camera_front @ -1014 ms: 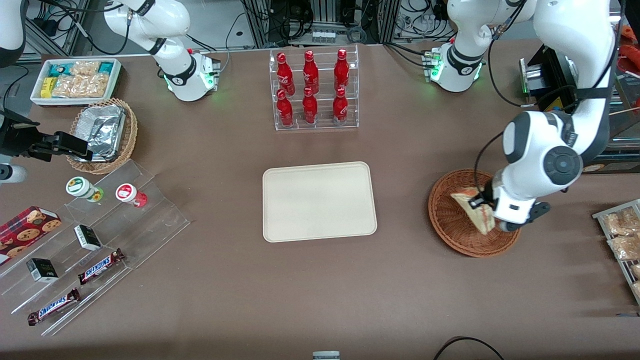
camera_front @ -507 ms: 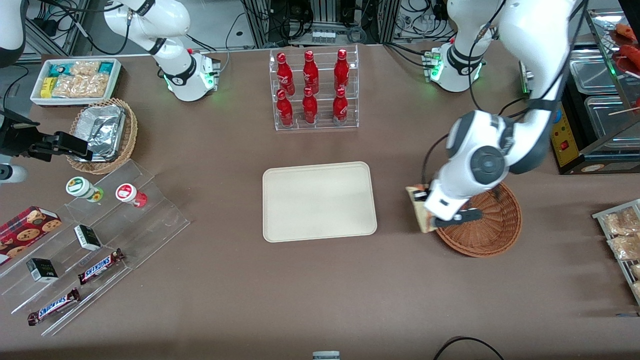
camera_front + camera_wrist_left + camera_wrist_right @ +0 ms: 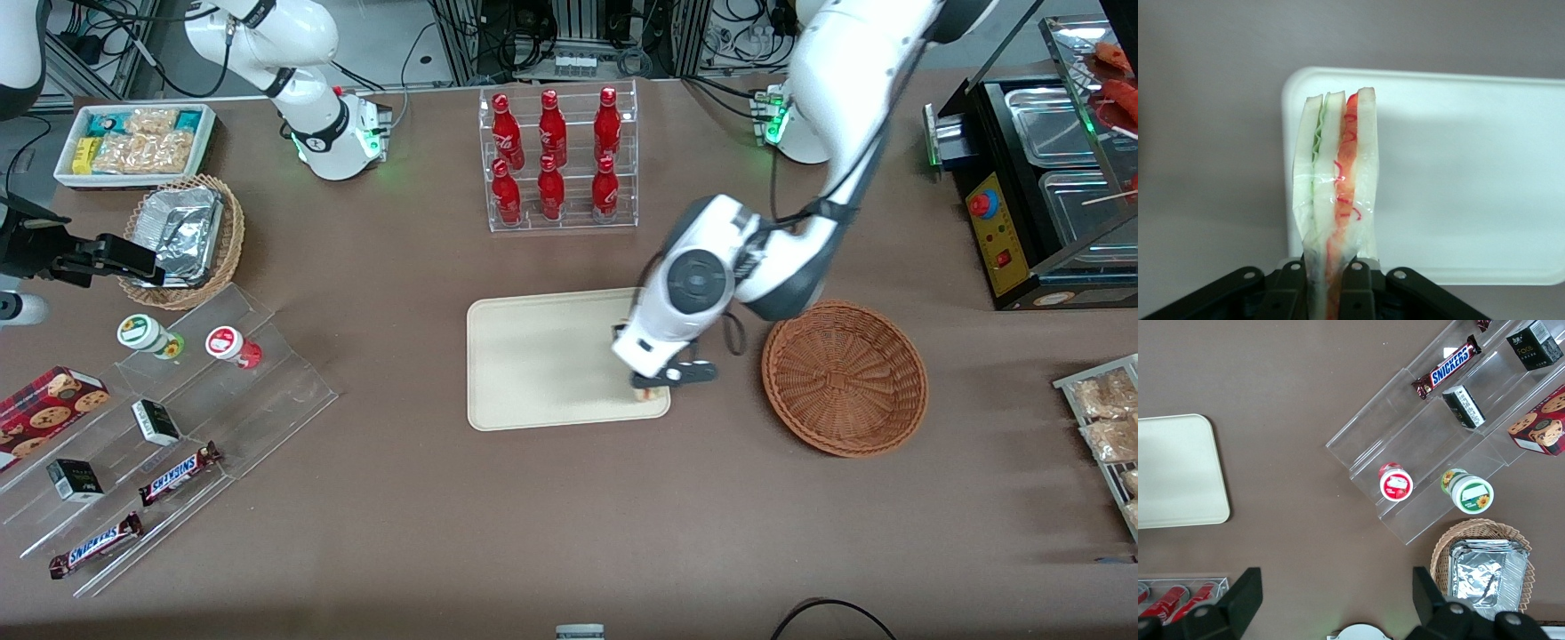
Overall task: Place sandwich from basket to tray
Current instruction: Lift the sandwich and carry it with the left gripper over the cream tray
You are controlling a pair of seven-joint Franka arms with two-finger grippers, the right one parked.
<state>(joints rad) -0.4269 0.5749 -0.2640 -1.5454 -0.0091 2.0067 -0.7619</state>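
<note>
Right now your pincer hangs over the tray, above the corner nearest the basket and the front camera. It is clenched on the sandwich: in the left wrist view you see both black fingers pressing the wedge's narrow end, with the bread standing upright between them and its wrapped cut edge facing the camera, green filling in one layer and red-orange in the next. From the front, you can make out only a sliver of the sandwich under the arm. Your sandwich sits above the tray's surface near its rim, clear of the basket. The basket rests on the table beside the tray, toward the working arm's end.
</note>
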